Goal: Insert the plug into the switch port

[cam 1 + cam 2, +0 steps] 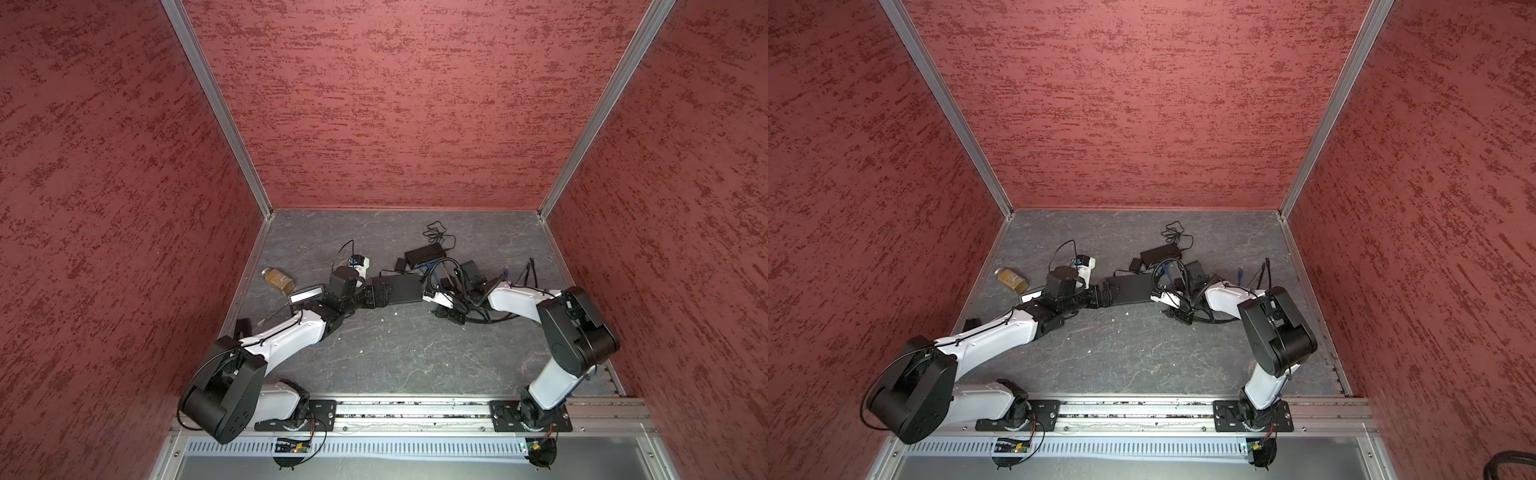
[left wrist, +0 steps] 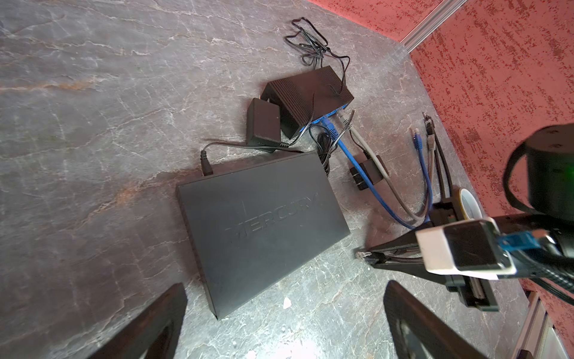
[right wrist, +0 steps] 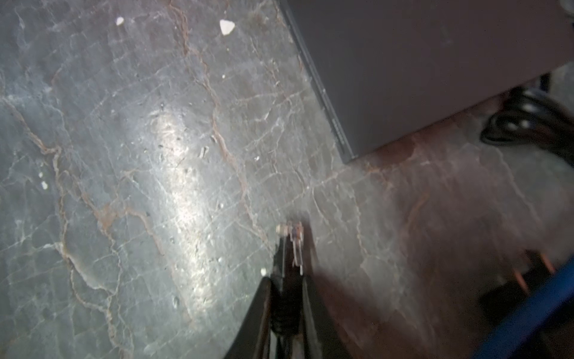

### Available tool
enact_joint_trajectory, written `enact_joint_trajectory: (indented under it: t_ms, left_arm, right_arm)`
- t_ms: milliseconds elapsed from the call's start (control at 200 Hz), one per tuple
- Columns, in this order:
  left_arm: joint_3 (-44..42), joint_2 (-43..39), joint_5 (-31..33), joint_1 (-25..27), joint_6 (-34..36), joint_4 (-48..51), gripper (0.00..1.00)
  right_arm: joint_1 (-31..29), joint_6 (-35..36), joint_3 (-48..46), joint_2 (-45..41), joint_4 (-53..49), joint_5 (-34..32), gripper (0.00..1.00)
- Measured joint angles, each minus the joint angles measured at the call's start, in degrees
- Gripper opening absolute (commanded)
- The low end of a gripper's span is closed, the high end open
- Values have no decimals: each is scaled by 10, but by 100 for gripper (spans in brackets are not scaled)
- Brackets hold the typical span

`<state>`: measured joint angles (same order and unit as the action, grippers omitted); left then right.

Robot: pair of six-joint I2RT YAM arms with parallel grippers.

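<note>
A jar (image 1: 277, 279) of brownish stuff lies on its side at the left of the grey table (image 1: 395, 353), mid-frame. Right of centre, a ribbed box (image 1: 424, 253) sits with an adapter (image 1: 401, 264) just beside it and a thin cord (image 1: 436, 232) tangled above. Loose cables (image 1: 531, 270) lie further right.

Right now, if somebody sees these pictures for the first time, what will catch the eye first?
The flat black switch marked MERCURY lies mid-table, straight ahead of the wide-open left tool. To its right in both top views, the right tool pinches a small plug, short of the switch's corner. Behind them, loose cables tangle in front of the red walls.
</note>
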<state>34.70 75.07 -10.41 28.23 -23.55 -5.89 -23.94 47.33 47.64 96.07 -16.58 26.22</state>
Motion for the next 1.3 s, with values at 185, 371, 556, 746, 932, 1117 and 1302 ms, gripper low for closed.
enact_joint_trajectory:
  t_ms: [185, 371, 556, 746, 932, 1117, 1302]
  left_arm:
    - [0, 9, -1, 0, -1, 8, 100]
    - [5, 17, -13, 3, -12, 16, 100]
    - [27, 38, -35, 14, -51, 27, 100]
    - [68, 75, -59, 41, -98, 41, 100]
    - [110, 93, -64, 59, -129, 57, 93]
    - [130, 106, -76, 61, -152, 59, 79]
    - [138, 134, -91, 66, -169, 53, 65]
  right_arm:
    - [-7, -4, -50, -77, 79, -20, 18]
    - [-40, -5, -94, -144, 164, -66, 18]
    - [-93, -5, -116, -168, 230, -129, 18]
    - [-139, -10, -117, -168, 277, -189, 18]
    - [-161, -17, -128, -167, 332, -226, 18]
    - [-166, -21, -132, -153, 362, -243, 18]
    - [-169, -26, -132, -141, 381, -252, 18]
